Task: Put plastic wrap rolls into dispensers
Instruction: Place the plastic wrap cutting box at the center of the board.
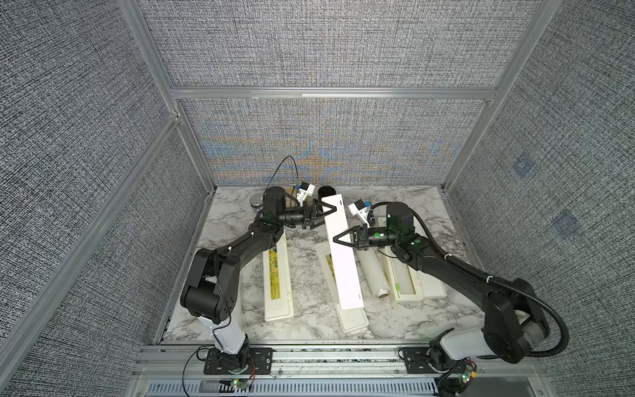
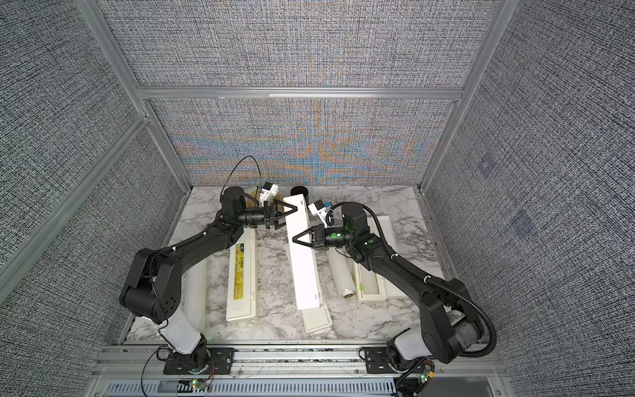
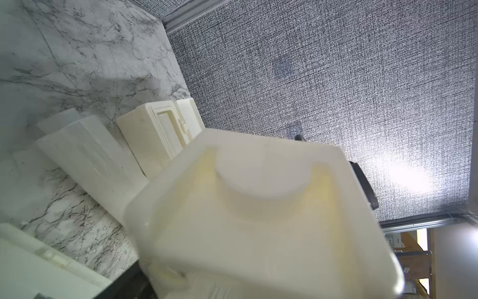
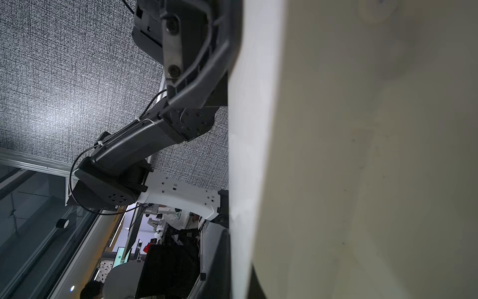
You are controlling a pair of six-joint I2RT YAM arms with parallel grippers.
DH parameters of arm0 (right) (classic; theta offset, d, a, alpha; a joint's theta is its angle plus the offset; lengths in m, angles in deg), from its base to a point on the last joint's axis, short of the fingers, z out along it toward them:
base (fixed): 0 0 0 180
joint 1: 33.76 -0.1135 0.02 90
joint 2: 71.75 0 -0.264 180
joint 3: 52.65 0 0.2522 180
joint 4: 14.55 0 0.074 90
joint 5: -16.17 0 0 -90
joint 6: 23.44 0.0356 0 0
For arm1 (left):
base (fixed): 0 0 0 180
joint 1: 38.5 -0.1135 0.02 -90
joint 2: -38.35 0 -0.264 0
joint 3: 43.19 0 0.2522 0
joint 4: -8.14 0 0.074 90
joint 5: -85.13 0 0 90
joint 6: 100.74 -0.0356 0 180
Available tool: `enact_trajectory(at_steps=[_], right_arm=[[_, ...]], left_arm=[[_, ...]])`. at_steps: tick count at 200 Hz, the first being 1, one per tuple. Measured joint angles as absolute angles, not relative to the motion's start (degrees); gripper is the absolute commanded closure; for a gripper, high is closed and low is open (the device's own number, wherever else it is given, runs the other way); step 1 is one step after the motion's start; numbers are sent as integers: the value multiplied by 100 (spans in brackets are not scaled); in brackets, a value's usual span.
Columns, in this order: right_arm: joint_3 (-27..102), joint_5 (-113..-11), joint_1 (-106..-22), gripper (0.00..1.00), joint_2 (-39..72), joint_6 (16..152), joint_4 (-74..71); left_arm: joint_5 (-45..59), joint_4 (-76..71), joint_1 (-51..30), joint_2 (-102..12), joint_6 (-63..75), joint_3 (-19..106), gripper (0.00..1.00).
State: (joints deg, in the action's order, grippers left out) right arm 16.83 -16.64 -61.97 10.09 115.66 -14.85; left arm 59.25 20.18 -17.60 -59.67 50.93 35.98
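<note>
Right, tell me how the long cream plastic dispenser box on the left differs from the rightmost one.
The left cream plastic dispenser box is shut; the rightmost dispenser box lies open, lid folded flat beside it. The left one shows a yellow-green label on top; the rightmost shows only its pale inside. Both lie lengthwise on the marble table.

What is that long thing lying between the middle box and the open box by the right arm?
A plastic wrap roll lies between the middle dispenser and the right dispenser; both top views show it.
</note>
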Motion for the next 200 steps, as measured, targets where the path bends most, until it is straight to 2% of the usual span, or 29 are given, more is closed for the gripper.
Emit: enact_trajectory(at_steps=[42, 97, 153, 200], right_arm=[[2181, -2584, -6260, 100, 1033, 10799, 53], [2986, -3837, -7104, 100, 1921, 10441, 1330], [4072, -4953, -7941, 100, 3337, 10716, 1848], [5195, -5906, -8291, 100, 4509, 10900, 2656]], left_arm=[[5615, 276, -2164, -5558, 4061, 4168, 6], [4616, -1761, -2367, -5149, 2874, 4286, 7], [3473, -2932, -2785, -4504, 2197, 4107, 7], [3138, -3361, -2977, -4306, 1814, 3917, 7]])
